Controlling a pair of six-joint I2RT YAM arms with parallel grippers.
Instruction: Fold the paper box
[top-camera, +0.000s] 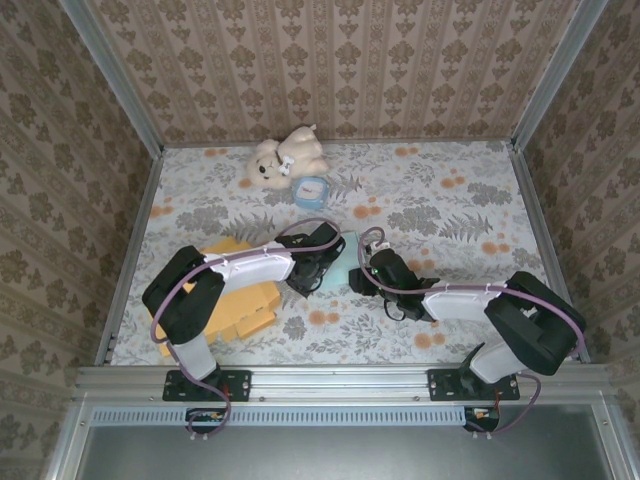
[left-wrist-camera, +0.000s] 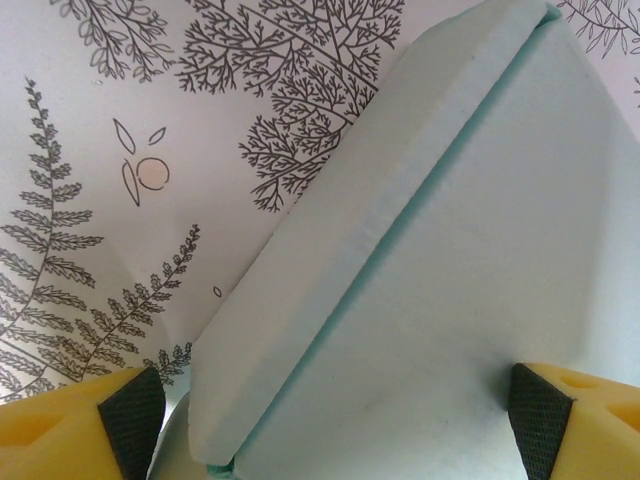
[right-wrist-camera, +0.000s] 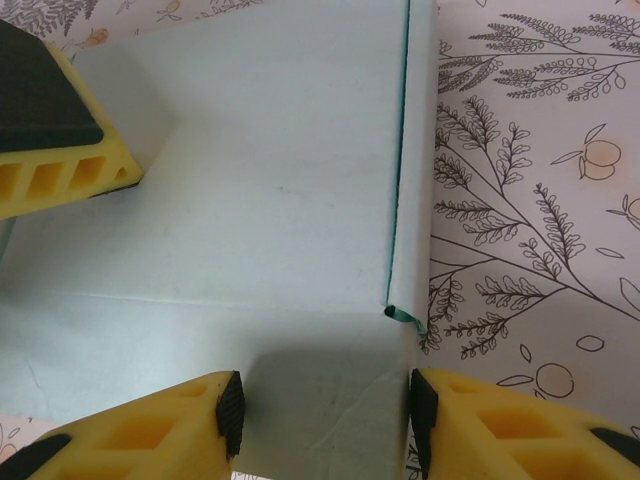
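Item, paper box: pale teal, lying part-folded at mid-table. Left of the box we logged a stack of yellow cardboard. Behind the box we noted a teddy bear and a blue alarm clock. At the box's left edge was the left gripper, jaws released and spread wide over it. At its right edge was the right gripper, jaws parted astride a panel.

Beige walls papered in striped damask close in the worktop on three sides, with metal posts at the far corners. A pale cloth printed with grey ferns and orange fruit covers the worktop, evenly lit. A metal rail edges its near side.
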